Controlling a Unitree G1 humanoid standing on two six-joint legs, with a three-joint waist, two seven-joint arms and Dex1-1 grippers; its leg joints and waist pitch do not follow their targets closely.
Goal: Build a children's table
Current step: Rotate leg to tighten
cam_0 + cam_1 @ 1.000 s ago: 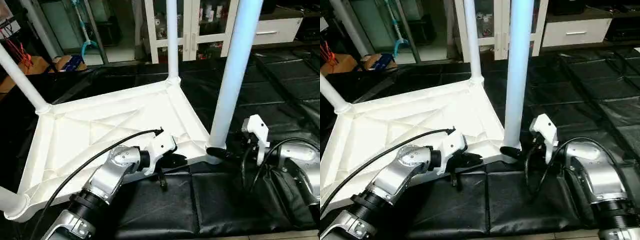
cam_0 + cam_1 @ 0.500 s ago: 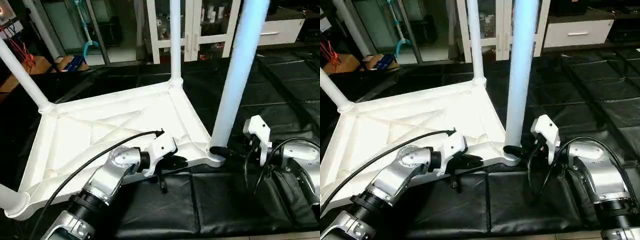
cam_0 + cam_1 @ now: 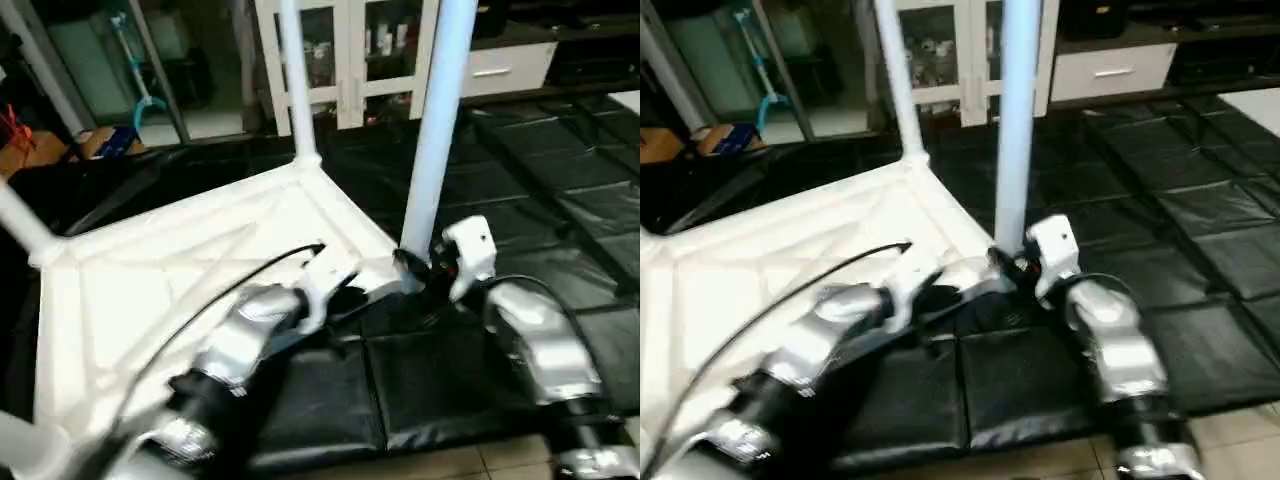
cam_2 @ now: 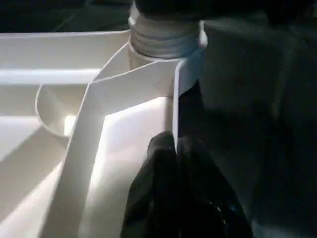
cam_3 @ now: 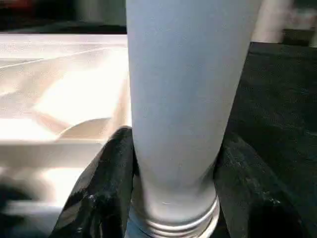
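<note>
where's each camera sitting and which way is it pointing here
Left and right eye views: on the head, looking forward and down over both silver forearms at the upturned tabletop on black mats.
Left wrist view: along the left hand, shut on the tabletop's rim near a corner socket.
Right wrist view: along the right hand, its fingers either side of the near leg at its base.
Shared: that leg and its corner socket appear in every view.

We read this as an indoor lab or workshop room: black padded floor mats (image 3: 450,370) over pale tiles (image 3: 1230,440), a white glass-door cabinet (image 3: 345,60) behind, a drawer unit (image 3: 1110,72), cardboard boxes (image 3: 100,140).
</note>
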